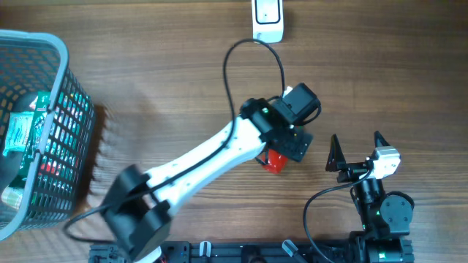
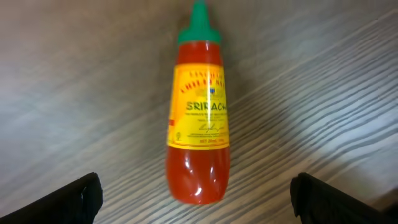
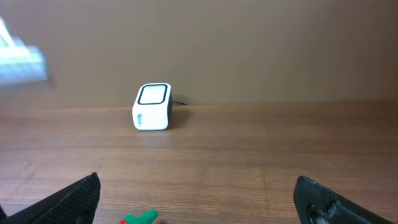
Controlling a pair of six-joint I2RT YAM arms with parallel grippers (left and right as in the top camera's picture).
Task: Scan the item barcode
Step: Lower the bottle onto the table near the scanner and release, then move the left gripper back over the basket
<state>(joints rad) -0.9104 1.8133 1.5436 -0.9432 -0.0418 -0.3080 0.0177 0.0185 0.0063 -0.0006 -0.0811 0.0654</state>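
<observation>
A: Left pincer [image 2: 199,202] gapes wide, empty; bottle [image 2: 198,124] lies flat on the counter [image 2: 323,93] under it. Right pincer [image 3: 198,200] wide too, empty.
B: Risk?
A: Bottle's round: close off-centre and you roll it. No barcode on the upturned label, so you may grip over it.
B: Views?
A: Left wrist shows the label; overhead only a red sliver by the arm [image 1: 205,157], scanner [image 1: 268,18] well apart.

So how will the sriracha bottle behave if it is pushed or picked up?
The bottle lies on its side and looks round, so it would probably roll. Its glossy surface may be slippery. It looks full, so likely heavy.
</observation>
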